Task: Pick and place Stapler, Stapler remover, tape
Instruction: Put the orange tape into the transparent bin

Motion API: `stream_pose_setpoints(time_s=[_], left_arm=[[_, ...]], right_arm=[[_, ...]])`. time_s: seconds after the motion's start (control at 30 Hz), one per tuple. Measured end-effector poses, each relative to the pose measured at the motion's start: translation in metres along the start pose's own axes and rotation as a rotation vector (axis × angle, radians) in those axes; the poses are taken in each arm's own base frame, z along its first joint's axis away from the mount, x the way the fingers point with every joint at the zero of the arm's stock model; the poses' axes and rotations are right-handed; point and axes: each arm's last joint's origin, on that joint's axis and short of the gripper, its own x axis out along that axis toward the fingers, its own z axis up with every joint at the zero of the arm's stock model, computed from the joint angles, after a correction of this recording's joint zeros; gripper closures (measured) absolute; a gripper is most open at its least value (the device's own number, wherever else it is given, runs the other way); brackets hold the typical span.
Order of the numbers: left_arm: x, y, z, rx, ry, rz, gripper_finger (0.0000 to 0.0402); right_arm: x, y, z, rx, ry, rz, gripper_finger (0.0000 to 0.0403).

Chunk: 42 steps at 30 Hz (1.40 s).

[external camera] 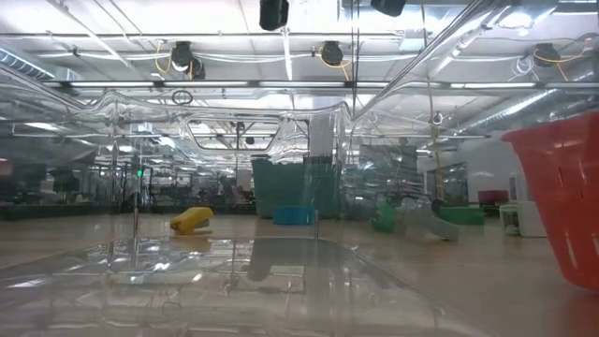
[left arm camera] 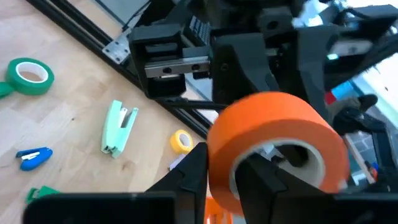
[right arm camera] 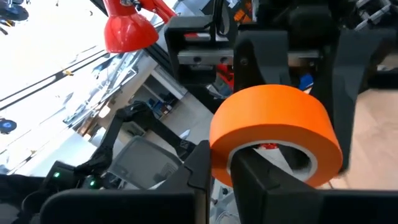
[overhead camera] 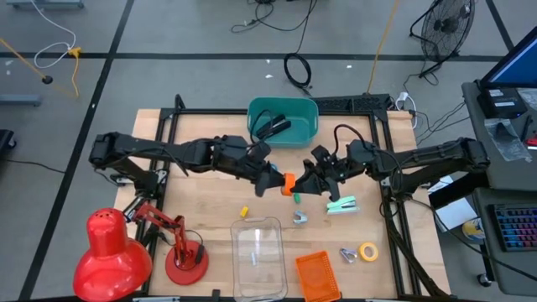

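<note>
An orange tape roll [overhead camera: 289, 184] hangs above the middle of the table between my two grippers. My left gripper [overhead camera: 279, 182] reaches it from the table's left and my right gripper [overhead camera: 301, 184] from the right; only the right is shut on it, and the left is opening. A mint-green stapler [overhead camera: 342, 204] lies flat on the table right of centre. A small metal stapler remover [overhead camera: 299, 218] lies near it. A yellow tape roll [overhead camera: 367, 250] lies flat toward the near right. A green tape roll [left arm camera: 29, 76] and a blue stapler remover [left arm camera: 34, 157] show in the left wrist view. My left gripper is opening around the orange roll's ring wall [left arm camera: 219, 186], one finger [left arm camera: 264, 186] inside the hollow core and one [left arm camera: 189, 177] outside. The fingers come roughly level from the table's left. The roll is clear of the table, its core lying level. My right gripper holds the same roll by its ring wall [right arm camera: 221, 171], one finger [right arm camera: 264, 183] inside the core and one [right arm camera: 196, 168] outside. It comes roughly level from the table's right, opposite my left gripper. The roll hangs clear of the table between the two.
A teal bin [overhead camera: 295, 107] at the far middle holds a dark object [overhead camera: 273, 127]. A clear container [overhead camera: 257, 252] and an orange basket [overhead camera: 317, 275] stand at the near edge. A red lamp [overhead camera: 109, 252] fills the near left corner. A small yellow bit [overhead camera: 244, 211] lies mid-table.
</note>
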Motion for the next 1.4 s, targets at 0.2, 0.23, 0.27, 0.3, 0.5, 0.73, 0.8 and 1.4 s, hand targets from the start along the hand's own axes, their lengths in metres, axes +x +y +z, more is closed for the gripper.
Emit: stream_pose_setpoints(time_s=[0.2,0.23,0.27,0.3,0.5,0.73,0.8,1.4], left_arm=[[-0.031,-0.011,0.009,0.034,-0.032,0.046,0.0297],[-0.038,-0.010,0.010,0.027,-0.039,0.093,0.0295],[-0.046,-0.009,0.010,0.021,-0.045,0.151,0.0293],[-0.054,-0.007,0.010,0.016,-0.049,0.212,0.0293],[-0.101,0.006,0.003,-0.022,0.002,0.547,0.0292],[-0.125,0.020,-0.012,-0.041,0.181,0.756,0.0291],[-0.129,0.022,-0.018,-0.038,0.236,0.799,0.0291],[-0.152,0.012,-0.058,0.075,0.493,1.070,0.0291]], right_arm=[[0.002,0.005,-0.006,0.026,0.041,0.020,0.0364],[0.002,0.006,-0.008,0.032,0.048,0.026,0.0366],[0.003,0.007,-0.009,0.039,0.062,0.039,0.0369],[0.003,0.008,-0.011,0.050,0.088,0.059,0.0371],[0.006,0.012,-0.035,0.166,0.255,0.015,0.0372],[0.029,0.031,-0.056,0.158,0.202,-0.219,0.0372],[0.046,0.037,-0.056,0.143,0.170,-0.257,0.0372],[0.179,0.010,-0.099,0.251,0.346,-0.704,0.0372]])
